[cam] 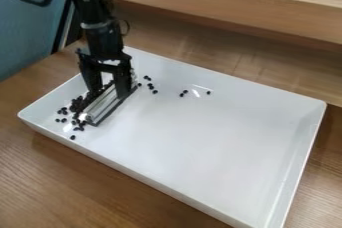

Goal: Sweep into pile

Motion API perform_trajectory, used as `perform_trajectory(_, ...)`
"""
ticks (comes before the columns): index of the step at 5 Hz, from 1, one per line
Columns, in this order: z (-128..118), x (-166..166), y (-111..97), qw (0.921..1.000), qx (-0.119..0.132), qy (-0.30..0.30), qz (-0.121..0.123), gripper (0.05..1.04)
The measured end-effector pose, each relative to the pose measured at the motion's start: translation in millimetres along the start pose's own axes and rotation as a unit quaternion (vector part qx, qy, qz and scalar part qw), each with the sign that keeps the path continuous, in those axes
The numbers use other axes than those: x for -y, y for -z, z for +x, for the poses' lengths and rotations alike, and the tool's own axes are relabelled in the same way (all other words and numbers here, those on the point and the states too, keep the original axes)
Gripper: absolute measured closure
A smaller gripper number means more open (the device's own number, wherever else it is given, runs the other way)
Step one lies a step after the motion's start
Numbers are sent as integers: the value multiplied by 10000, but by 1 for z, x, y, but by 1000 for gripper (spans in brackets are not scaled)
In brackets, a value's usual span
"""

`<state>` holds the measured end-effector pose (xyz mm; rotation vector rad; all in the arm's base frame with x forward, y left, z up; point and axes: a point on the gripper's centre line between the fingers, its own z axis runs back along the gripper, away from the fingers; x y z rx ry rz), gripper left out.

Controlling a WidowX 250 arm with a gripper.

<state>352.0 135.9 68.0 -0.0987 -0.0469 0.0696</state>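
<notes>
We have the hand (108, 92) pinching the silver sweeper (102, 107) at the left end of the white tray (220, 162), beside the bunched black beads (77, 105). We'd best lift over, set its black lower edge (113, 109) flat beyond the stray beads (182, 95), and draw them in gently, minding the raised wall (133, 172). The wooden tabletop (53, 182) carries everything.

Between the jaws of your gripper (107, 91), you have the ridged silver bar (103, 106), black-edged, slanting low; small black beads (78, 103) cluster beside them, strays dotting the opposite side.
</notes>
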Motion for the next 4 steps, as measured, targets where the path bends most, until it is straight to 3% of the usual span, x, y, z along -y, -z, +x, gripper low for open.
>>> perform_trajectory(1, 0, 4, -20, 9999, 86, -35, 98, 83)
perform_trajectory(3, 0, 30, -57, 9998, -40, -177, -49, 83)
perform_trajectory(4, -5, 41, -82, 9999, 122, -116, -19, 83)
